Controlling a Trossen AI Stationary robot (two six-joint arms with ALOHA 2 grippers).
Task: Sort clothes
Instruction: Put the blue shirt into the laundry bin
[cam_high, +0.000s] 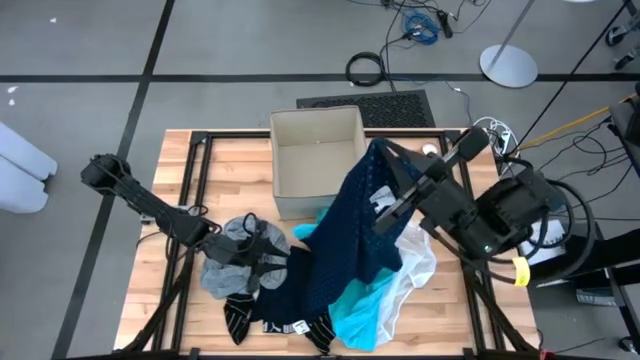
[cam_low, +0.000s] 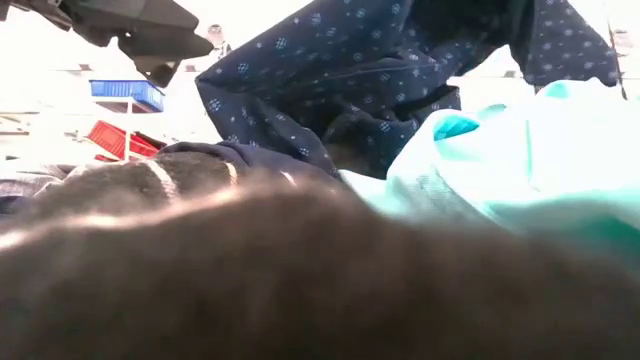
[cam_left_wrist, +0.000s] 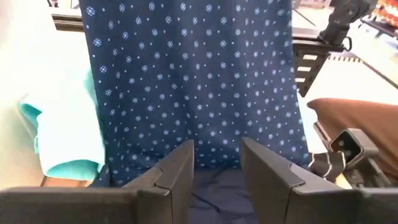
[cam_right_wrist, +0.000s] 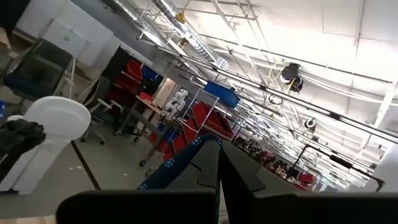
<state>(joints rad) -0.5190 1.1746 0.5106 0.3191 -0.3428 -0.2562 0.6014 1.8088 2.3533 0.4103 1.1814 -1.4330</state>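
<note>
We log the navy dotted piece lifted off the clothes heap in the middle of the table, hanging as a long band that runs from near the box's right side down toward the table's front edge. Its upper end is pinched in the right gripper, whose fingers in the right wrist view sit pressed together on a fold of dotted cloth. Its lower end trails over the turquoise shirt and the white sheer piece. The left gripper hovers above the grey top near the table's front-left, its fingers set narrowly apart and holding nothing. From there, the dotted cloth hangs straight ahead, so we judge the left arm nearer its free lower end. Striped socks lie at the front edge. The beige fabric box stands at the table's far edge.
</note>
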